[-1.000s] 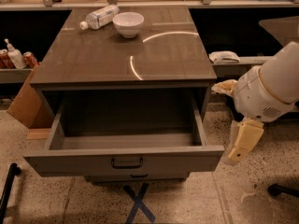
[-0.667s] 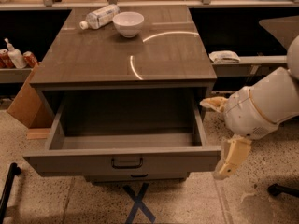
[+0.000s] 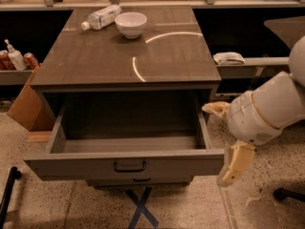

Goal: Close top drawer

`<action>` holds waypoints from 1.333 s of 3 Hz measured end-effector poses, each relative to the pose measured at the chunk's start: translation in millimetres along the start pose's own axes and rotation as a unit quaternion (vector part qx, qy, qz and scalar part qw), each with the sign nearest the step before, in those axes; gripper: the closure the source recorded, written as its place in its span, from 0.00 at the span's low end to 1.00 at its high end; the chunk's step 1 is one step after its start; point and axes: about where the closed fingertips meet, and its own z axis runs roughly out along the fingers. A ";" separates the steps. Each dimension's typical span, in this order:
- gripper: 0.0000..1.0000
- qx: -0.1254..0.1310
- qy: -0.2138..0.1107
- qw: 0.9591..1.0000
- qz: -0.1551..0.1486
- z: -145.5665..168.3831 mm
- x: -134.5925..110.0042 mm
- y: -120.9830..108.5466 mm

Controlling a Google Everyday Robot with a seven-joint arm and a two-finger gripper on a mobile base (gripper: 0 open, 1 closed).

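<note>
1. Speckled floor (image 3: 267,209) runs under a grey-brown cabinet, with a blue tape cross (image 3: 141,208) just in front of it.
2. On the counter (image 3: 95,61), at the back, stands a white bowl (image 3: 131,24). A clear bottle (image 3: 101,17) lies on its side just beside it.
3. The top drawer (image 3: 86,165) is pulled far out toward the camera, its dark handle (image 3: 129,166) at the centre of the front panel.
4. The claw (image 3: 217,144) hangs at the drawer's right front corner, spread wide and gripping nothing. One finger points left by the drawer's right wall. The other points down just beside the end of the front panel.
</note>
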 end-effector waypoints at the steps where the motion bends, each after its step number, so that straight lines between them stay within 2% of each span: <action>1: 0.26 -0.028 -0.005 1.000 0.000 29.3 9.8 16.9; 2: 0.49 -0.039 -0.024 0.999 0.011 49.4 24.6 34.7; 3: 0.71 -0.054 -0.016 0.998 0.016 73.6 33.7 46.9; 4: 0.95 -0.071 0.006 0.997 0.026 108.2 48.2 52.8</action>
